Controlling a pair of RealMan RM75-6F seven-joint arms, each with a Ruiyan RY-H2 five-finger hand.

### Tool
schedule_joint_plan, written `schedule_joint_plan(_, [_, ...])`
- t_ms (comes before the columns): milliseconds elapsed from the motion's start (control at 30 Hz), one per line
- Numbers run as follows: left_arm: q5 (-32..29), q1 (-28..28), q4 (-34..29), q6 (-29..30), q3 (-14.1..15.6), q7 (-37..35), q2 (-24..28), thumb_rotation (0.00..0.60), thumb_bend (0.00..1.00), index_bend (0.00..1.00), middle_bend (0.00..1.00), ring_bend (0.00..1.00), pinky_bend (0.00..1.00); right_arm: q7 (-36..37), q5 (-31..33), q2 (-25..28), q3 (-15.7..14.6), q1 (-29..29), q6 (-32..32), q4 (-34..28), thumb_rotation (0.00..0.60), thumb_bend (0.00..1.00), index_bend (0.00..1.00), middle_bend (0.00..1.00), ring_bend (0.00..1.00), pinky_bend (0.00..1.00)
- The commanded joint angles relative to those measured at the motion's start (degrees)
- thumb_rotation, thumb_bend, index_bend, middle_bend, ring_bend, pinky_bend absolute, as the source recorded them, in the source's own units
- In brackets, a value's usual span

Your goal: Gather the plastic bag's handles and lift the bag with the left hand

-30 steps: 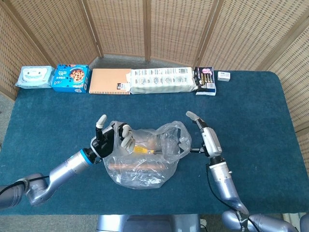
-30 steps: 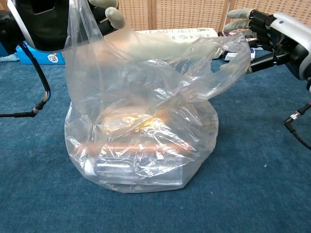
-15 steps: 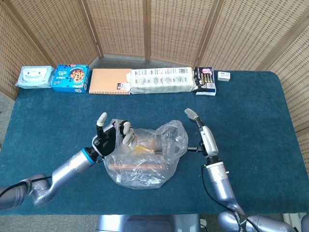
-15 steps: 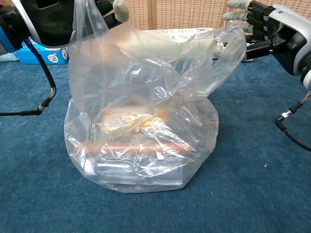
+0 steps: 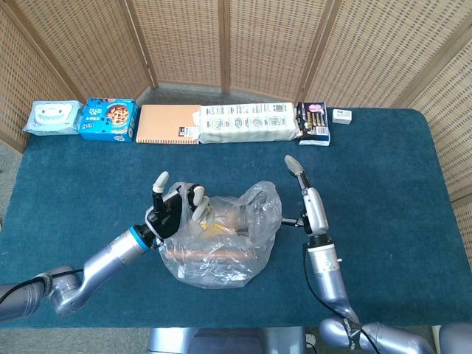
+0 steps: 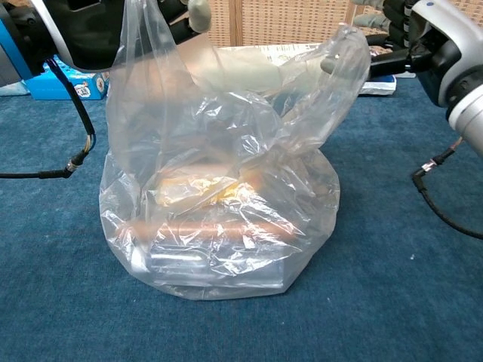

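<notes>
A clear plastic bag [image 5: 221, 240] sits on the blue-covered bench [image 5: 398, 169], its base flat on the cloth in the chest view and its load, a long brownish item with a clear bottle beneath it, resting low inside. The left hand [image 5: 175, 210] holds one handle [image 6: 139, 56] raised on the bag's left side, fingers [image 5: 196, 200] curled into the film while the thumb stands clear. The right hand [image 5: 308, 203] stands at the bag's right side, fingers extended and held close together, with the second handle [image 6: 343, 56] drawn up against it; whether it pinches that loop or only props it up cannot be told, since the chest view cuts the fingers off at the frame's top edge.

By the look of things the task is about half done: both handles are up off the contents, but they stand apart at opposite sides of the bag's mouth and the bag carries its own weight on the bench. What appears to remain is bringing the right-side handle across to the left hand, closing the left hand around both loops together, and then raising the bag clear.

Along the far edge of the bench lie a wet-wipes pack [image 5: 50, 116], a blue cookie box [image 5: 108, 119] and an orange notebook [image 5: 169, 124], well apart from the work.
</notes>
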Motion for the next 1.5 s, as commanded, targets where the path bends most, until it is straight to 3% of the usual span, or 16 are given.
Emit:
schedule_joint_plan(33, [-0.33,-0.07,-0.24,-0.73,-0.14,0.76,-0.29,0.0,0.17,0.6,0.69,0.68,0.5,0.8,0.12,-1.24,1.34,0.22,1.55,-0.3,0.6,0.08,0.33,0.21,0.16,0.12])
schedule_joint_plan(133, [-1.27,0.23,0.1,-1.56,-0.25,2.12,-0.5,0.0,0.17,0.6,0.69,0.68,0.49,1.67,0.35,-1.9,2.15,0.14,2.59,0.17,0.6,0.1,0.42,0.26,0.17,0.12])
schedule_joint_plan(333, [-3.09,0.99,0.74,-2.44,-1.04,4.78,-0.99,0.0,0.17,0.6,0.69,0.68,0.49,3.32,-0.11,-2.17,2.86,-0.15,4.13,1.16,0.6,0.15,0.47,0.29,0.2,0.12])
schedule_joint_plan(667, [-5.8,2.89,0.36,-1.74,-3.35,13.12,-1.89,0.0,0.17,0.6,0.69,0.68,0.49,4.95,-0.19,-0.74,3.28,-0.91,4.87,0.5,0.6,0.14,0.48,0.29,0.2,0.12])
schedule_joint_plan(1000, [-8.42,4.47,-1.37,-2.5,-5.66,18.26,-2.17,0.0,0.17,0.6,0.69,0.68,0.47,5.37,1.51,0.6,6.13,0.78,2.99,-0.89,0.6,0.13,0.46,0.29,0.2,0.12])
schedule_joint_plan(1500, [-8.76,5.96,-2.37,-3.59,-7.9,23.01,-1.77,0.0,0.17,0.6,0.68,0.58,0.41,5.0,-0.38,3.74,4.16,-2.29,6.59,-6.19,0.6,0.1,0.38,0.26,0.18,0.12])
